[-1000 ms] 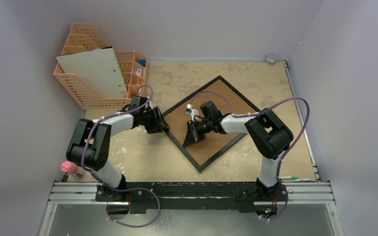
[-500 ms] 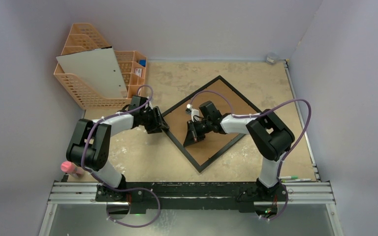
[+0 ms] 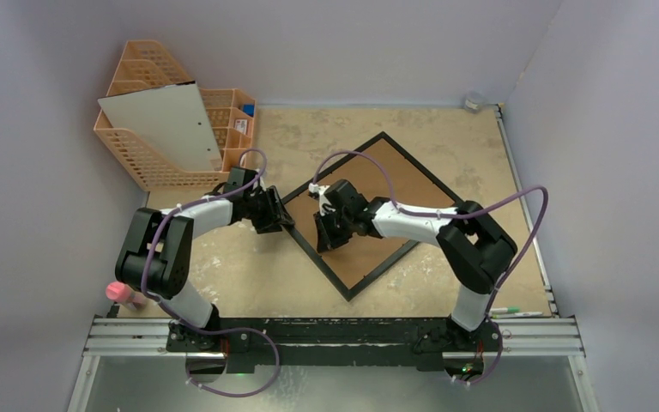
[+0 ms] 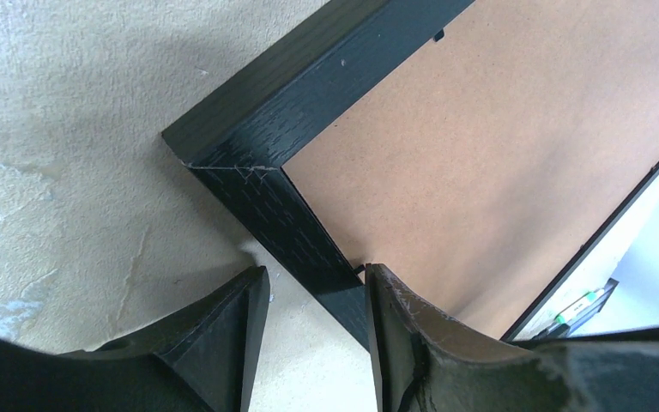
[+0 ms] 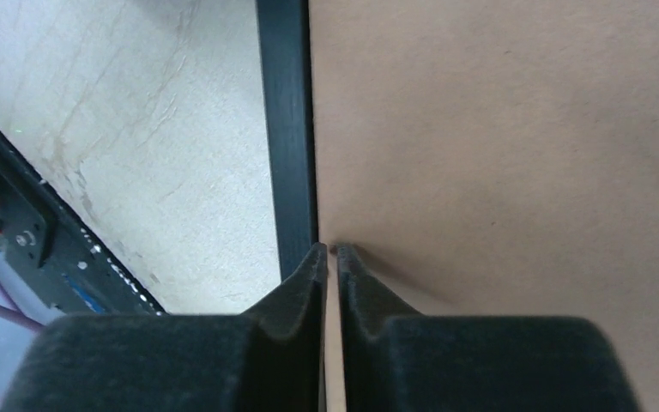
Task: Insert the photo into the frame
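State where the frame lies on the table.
In the top view the frame lies back-up as a diamond near centre, its left corner at the left gripper, the right gripper on its back.

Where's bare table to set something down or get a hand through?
Free: far strip between organiser and frame; far-right corner beyond the frame; near-left patch between left arm, frame and rail. Crowded: around the frame's left corner, where left hand and right hand sit. Pens lie near right.
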Robot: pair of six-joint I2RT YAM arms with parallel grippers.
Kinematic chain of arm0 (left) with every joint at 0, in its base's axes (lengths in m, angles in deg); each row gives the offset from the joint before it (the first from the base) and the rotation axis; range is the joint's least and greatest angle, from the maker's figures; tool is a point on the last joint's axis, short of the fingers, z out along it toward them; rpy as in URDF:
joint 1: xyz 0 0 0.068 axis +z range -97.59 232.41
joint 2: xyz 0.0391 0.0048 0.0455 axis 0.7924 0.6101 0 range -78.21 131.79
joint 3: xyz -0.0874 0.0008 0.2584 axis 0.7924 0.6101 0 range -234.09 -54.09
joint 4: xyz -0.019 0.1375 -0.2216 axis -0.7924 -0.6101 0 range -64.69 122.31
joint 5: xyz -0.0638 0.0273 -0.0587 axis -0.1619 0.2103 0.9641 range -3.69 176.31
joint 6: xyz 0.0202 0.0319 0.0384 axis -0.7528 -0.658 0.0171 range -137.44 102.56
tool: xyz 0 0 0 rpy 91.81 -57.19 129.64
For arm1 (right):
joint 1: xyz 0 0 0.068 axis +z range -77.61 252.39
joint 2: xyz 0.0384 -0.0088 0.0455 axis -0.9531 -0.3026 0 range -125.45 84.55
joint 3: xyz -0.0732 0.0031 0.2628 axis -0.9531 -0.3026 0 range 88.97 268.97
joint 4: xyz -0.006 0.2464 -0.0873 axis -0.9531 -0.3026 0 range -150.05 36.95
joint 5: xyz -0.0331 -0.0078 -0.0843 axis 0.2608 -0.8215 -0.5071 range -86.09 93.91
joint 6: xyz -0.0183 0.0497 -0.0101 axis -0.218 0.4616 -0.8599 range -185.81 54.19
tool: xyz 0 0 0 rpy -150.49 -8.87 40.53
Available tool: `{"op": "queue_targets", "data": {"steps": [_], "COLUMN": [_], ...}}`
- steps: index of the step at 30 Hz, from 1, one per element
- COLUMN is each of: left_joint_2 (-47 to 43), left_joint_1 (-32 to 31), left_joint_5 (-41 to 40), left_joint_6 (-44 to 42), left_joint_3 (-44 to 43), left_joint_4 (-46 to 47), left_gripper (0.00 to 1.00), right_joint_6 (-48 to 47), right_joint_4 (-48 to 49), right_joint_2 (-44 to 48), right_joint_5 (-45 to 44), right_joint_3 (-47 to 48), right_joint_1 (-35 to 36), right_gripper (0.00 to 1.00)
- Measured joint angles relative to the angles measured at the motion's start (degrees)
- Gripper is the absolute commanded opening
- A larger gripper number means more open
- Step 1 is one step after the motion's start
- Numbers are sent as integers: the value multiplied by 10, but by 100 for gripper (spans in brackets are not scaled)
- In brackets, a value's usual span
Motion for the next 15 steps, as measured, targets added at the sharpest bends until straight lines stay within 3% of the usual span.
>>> {"op": "queue_targets", "data": {"steps": [3,9,15], "left_joint_2": [-1,-1,-1], "left_joint_1": [0,0,0], "left_joint_5": [-2,-2,-2], "left_joint_6": [0,0,0], "left_joint_3": [0,0,0], "left_joint_4": [-1,-1,-1], "left_gripper": [48,48,48], "right_joint_6": [-4,-7,-7], "right_joint_4": [-20,-60,-85], "right_joint_2": [14,41,38], "right_joint_5": [-35,-109,-159], "right_joint_3": [1,4,7], "right_joint_1": [24,57,83], "right_gripper": [22,14,13]}}
